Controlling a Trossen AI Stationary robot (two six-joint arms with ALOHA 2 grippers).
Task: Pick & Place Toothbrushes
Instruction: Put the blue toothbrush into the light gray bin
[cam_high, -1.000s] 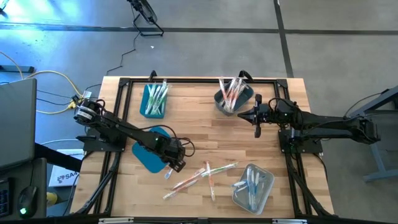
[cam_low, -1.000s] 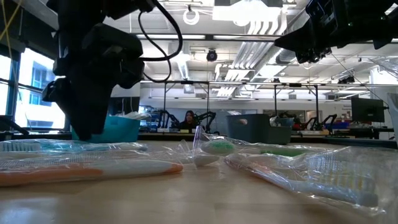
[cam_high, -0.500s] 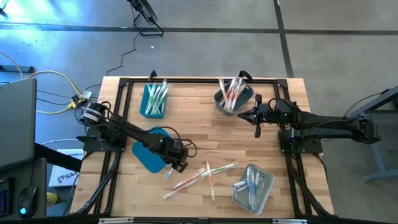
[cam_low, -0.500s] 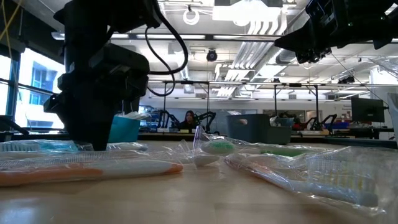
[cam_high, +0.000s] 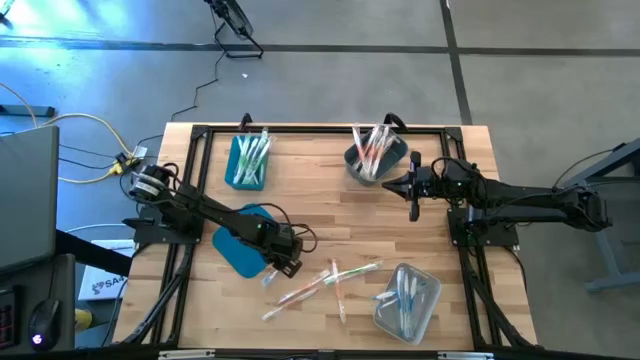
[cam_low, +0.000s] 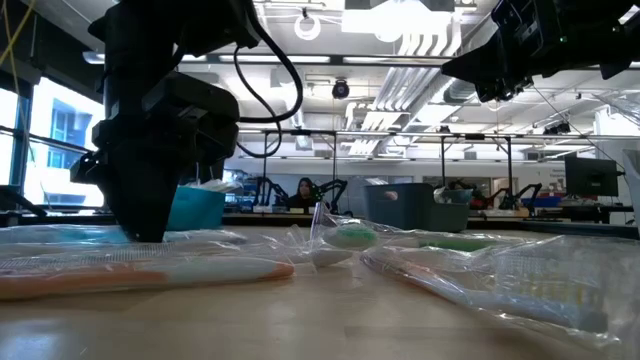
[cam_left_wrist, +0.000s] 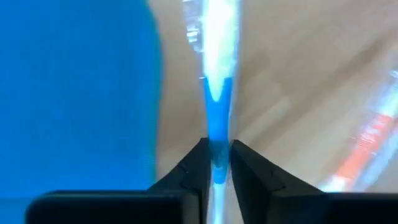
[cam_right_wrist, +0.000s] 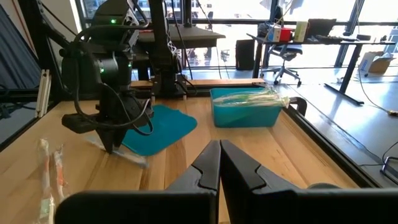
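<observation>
left gripper (cam_high: 283, 268) down at the table beside the flat teal lid (cam_high: 240, 240), fingers (cam_left_wrist: 194, 171) clamped on a blue-handled toothbrush (cam_left_wrist: 217, 121) lying on the wood. right gripper (cam_high: 414, 196) held above the table near the grey bin (cam_high: 398, 152), fingers pressed together, nothing between them. loose toothbrushes (cam_high: 325, 280) scattered at table centre, near the clear bin (cam_high: 428, 300); more standing in the teal bin (cam_high: 236, 172), the grey bin and the clear bin.
</observation>
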